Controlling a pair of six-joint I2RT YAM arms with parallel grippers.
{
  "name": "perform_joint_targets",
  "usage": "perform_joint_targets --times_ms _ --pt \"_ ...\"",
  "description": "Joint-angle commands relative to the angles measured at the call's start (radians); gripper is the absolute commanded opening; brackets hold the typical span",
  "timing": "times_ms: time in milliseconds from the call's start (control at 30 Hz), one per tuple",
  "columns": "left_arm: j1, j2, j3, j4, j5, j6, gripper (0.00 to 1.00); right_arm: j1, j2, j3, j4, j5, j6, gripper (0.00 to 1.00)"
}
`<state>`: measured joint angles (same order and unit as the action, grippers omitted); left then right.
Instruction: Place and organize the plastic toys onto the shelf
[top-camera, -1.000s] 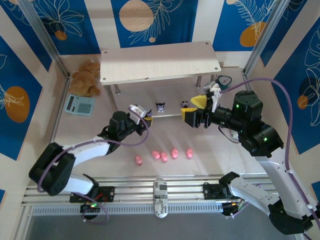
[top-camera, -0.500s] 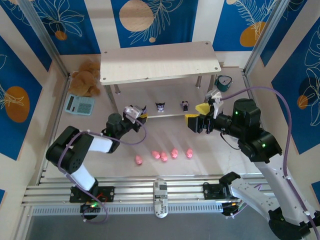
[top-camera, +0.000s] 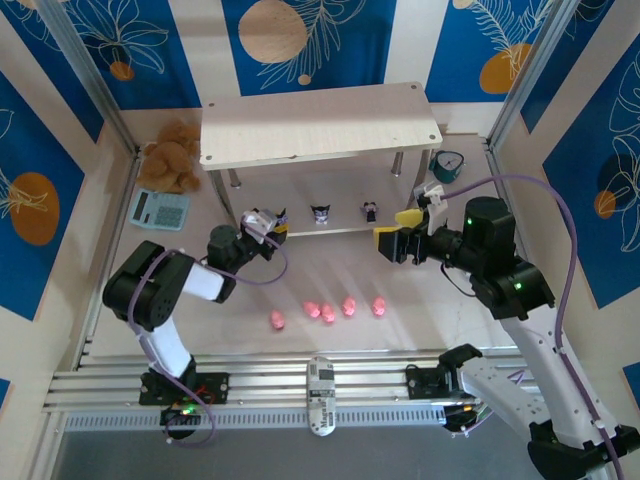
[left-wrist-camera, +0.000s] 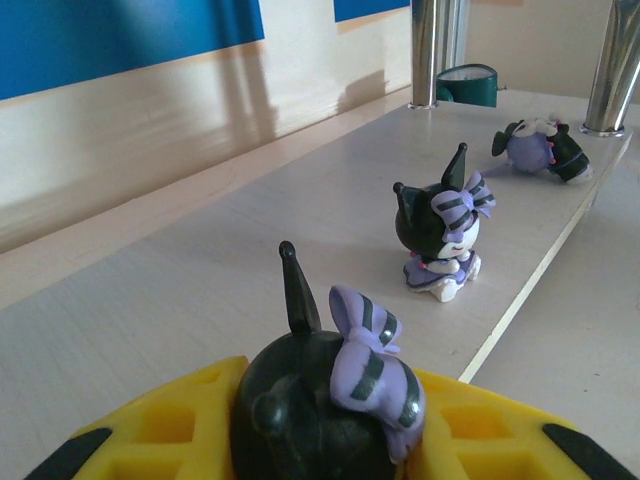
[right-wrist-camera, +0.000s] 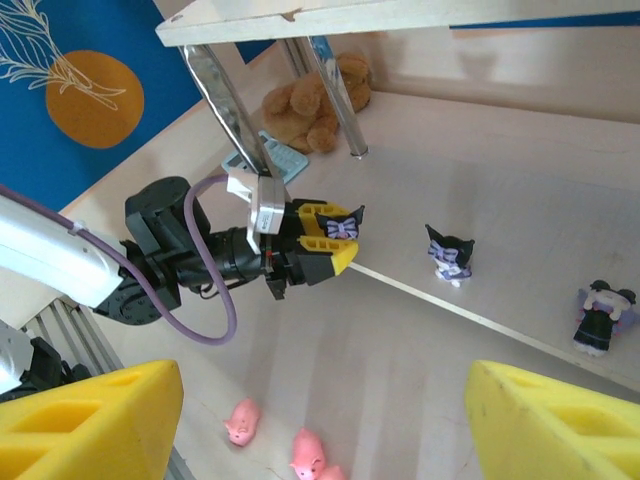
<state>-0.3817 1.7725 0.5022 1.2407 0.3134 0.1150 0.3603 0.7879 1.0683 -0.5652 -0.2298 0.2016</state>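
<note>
one dark figurine (left-wrist-camera: 320, 395), lower half hidden in left tool (right-wrist-camera: 322, 246).

I counted five pink pigs (top-camera: 328, 313) in all, and three dark figurines (top-camera: 320, 212) with white faces. There was one shelf (top-camera: 318, 123), made of two pale boards. Beside it were one brown plush bear (top-camera: 172, 155), one calculator (top-camera: 159, 208) and one teal alarm clock (top-camera: 447, 165). Two grippers were there, the left gripper (top-camera: 272, 226) and the right gripper (top-camera: 393, 230)
</note>
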Motion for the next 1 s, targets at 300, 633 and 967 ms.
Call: perform_joint_targets --times_ms 300,633,967 --pt "0.011 0.091 0.043 0.165 -0.065 0.021 0.21 -0.031 -0.012 -0.043 0.027 -0.059 0.014 0.75" --pt "0.01 0.144 0.081 0.166 -0.119 0.04 0.23 -0.047 -0.004 -0.065 0.04 -0.075 0.022 0.75" --pt "0.011 0.169 0.113 0.165 -0.127 0.034 0.26 -0.064 -0.004 -0.072 0.039 -0.08 0.021 0.75"
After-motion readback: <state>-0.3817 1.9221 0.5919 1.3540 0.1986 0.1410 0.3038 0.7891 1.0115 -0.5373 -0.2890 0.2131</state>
